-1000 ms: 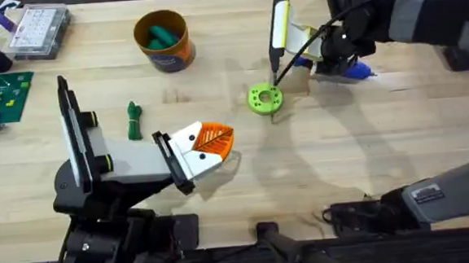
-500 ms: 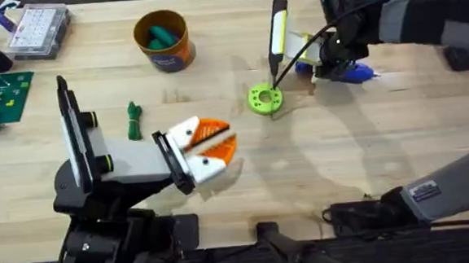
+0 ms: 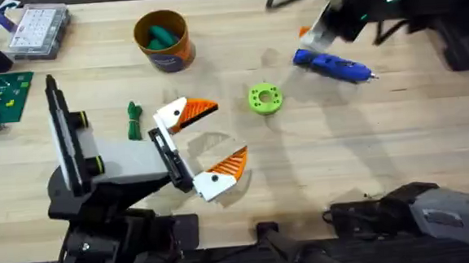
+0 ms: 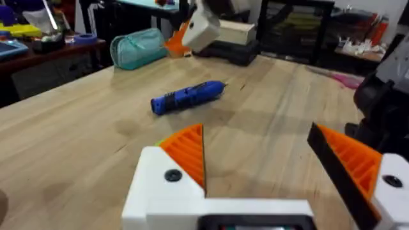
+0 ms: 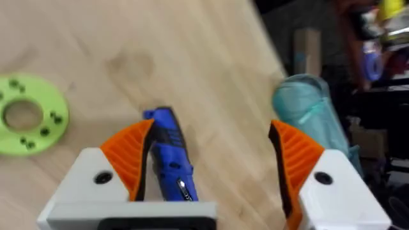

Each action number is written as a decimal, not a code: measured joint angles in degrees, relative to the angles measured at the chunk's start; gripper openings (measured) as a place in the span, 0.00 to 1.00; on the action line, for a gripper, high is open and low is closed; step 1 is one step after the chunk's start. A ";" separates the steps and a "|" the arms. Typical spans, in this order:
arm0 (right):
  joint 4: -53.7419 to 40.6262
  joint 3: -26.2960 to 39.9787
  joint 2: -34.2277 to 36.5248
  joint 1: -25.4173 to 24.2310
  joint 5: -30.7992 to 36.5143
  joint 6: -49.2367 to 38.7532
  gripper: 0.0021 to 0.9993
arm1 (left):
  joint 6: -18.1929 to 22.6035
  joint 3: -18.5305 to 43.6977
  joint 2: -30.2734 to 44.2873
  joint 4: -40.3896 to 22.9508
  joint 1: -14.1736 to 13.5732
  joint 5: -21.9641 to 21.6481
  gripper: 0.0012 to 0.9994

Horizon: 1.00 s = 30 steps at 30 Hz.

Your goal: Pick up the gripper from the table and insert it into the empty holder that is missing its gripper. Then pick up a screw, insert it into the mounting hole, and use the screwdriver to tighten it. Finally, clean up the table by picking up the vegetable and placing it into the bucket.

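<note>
With the thick blue pen-shaped screwdriver (image 3: 332,66) lying free at upper right, both grippers (image 3: 205,144) (image 5: 214,169) spread empty, you still must bucket the dark green knobbly vegetable (image 3: 133,120) mid-left on the bench (image 3: 397,130).

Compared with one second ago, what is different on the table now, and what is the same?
The right gripper let go of the screwdriver, which now lies flat on the table, and it rose away with open fingers. The left gripper opened its fingers wide. The green disc, the vegetable and the bucket stayed in place.
</note>
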 joint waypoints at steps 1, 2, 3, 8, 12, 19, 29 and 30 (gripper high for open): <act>0.14 0.22 -2.14 0.24 0.00 1.55 1.00 | -0.81 0.00 0.00 0.73 0.00 -0.24 0.99; 0.10 0.40 -3.70 0.33 0.00 2.70 1.00 | -1.35 0.03 0.00 1.05 0.00 -0.45 0.99; 0.08 0.48 -5.42 0.46 -0.02 4.63 1.00 | -1.84 0.13 0.00 0.79 0.00 -0.76 0.99; -0.95 0.48 -11.25 1.00 0.00 17.50 1.00 | -2.75 3.75 2.07 -4.85 0.00 -5.76 0.99; -3.09 0.48 -16.48 1.14 -0.02 30.19 1.00 | -1.04 12.30 8.65 -10.01 0.00 -10.07 0.99; -14.60 0.74 -21.70 1.14 -0.02 40.08 1.00 | 4.69 33.76 25.86 -31.89 0.00 -20.97 0.99; -24.11 0.75 -20.15 1.14 -0.20 47.06 1.00 | 12.88 57.52 44.05 -53.71 1.08 -40.71 0.98; -24.30 0.75 -20.13 1.14 -0.20 47.37 1.00 | 13.30 58.21 45.00 -54.46 2.13 -41.54 0.98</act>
